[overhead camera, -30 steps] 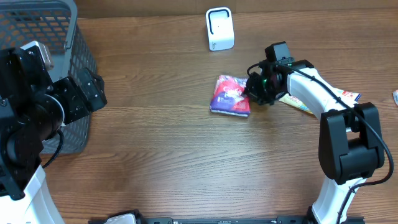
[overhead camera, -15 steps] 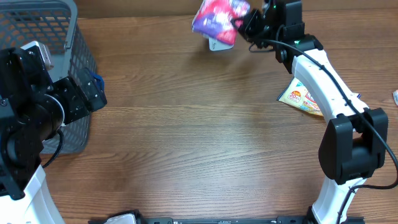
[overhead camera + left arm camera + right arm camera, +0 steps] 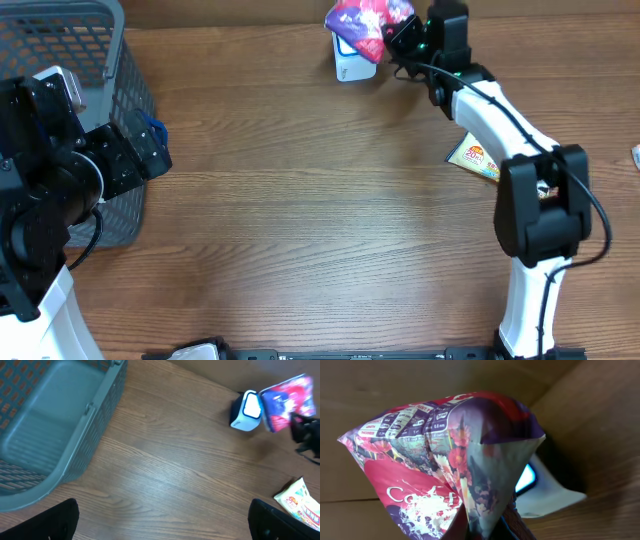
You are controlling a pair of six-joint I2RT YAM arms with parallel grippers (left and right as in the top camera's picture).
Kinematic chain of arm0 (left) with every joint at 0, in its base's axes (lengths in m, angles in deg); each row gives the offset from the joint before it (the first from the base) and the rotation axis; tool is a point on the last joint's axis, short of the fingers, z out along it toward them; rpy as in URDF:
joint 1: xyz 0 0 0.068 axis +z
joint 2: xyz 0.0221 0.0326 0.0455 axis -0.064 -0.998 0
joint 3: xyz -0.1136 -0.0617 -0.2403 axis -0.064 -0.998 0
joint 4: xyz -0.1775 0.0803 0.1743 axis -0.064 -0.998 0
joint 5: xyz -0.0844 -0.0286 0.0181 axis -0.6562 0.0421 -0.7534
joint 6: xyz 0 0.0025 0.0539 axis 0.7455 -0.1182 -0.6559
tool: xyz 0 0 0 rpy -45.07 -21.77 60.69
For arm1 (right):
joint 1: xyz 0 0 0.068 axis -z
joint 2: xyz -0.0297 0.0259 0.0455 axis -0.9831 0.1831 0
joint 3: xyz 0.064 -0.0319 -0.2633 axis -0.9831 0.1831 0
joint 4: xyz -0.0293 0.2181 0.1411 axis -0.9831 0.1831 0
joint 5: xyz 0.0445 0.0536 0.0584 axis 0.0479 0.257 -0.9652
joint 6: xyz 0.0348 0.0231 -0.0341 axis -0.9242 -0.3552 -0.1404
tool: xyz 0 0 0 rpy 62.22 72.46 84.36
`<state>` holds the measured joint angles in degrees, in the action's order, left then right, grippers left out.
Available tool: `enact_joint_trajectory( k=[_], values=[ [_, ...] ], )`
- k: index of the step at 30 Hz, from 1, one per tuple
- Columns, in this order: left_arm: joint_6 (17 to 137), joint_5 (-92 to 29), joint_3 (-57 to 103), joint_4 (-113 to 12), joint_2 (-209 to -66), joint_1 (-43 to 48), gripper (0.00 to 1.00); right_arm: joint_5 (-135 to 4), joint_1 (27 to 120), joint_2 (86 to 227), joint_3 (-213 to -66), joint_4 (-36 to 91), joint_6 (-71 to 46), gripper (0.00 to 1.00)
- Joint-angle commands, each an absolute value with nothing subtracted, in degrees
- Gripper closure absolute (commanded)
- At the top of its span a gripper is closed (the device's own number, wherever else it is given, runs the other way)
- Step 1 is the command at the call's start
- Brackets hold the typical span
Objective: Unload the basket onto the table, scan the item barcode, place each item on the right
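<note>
The item is a purple and pink flowered packet (image 3: 365, 22) (image 3: 445, 470), held in the air at the table's far edge. My right gripper (image 3: 400, 35) (image 3: 490, 527) is shut on its lower corner. The packet hangs just above and partly over the white scanner (image 3: 348, 66) (image 3: 547, 492), whose window glows blue. From the left wrist view the packet (image 3: 289, 401) is right beside the scanner (image 3: 246, 410). I see no barcode on the faces that show. My left gripper (image 3: 150, 150) (image 3: 162, 520) hovers open and empty at the left, next to the basket.
A grey mesh basket (image 3: 60, 50) (image 3: 50, 435) stands at the back left corner. A yellow snack packet (image 3: 475, 157) (image 3: 297, 502) lies flat on the right, under the right arm. Bare wood spans the middle of the table.
My right gripper lifted the packet off the table and carried it back to the scanner, then shifted it slightly right over it. The left arm has not moved.
</note>
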<state>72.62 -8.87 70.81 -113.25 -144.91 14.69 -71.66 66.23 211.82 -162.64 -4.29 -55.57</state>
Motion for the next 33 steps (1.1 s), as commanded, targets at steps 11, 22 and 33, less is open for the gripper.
enact_joint_trajectory(
  k=[11, 22, 33],
  values=[
    [73.38, -8.35, 70.85, -113.16, -144.91, 15.0, 0.0, -71.55, 66.61, 211.17, -168.22, -2.25, -50.46, 0.96],
    [73.38, -8.35, 70.85, -113.16, -144.91, 15.0, 0.0, -66.48, 84.2, 202.79, -179.78, 25.81, -46.7, 0.96],
    [73.38, -8.35, 70.85, -113.16, -144.91, 15.0, 0.0, -65.39, 112.75, 203.12, -177.64, 41.74, -44.03, 0.96]
  ],
)
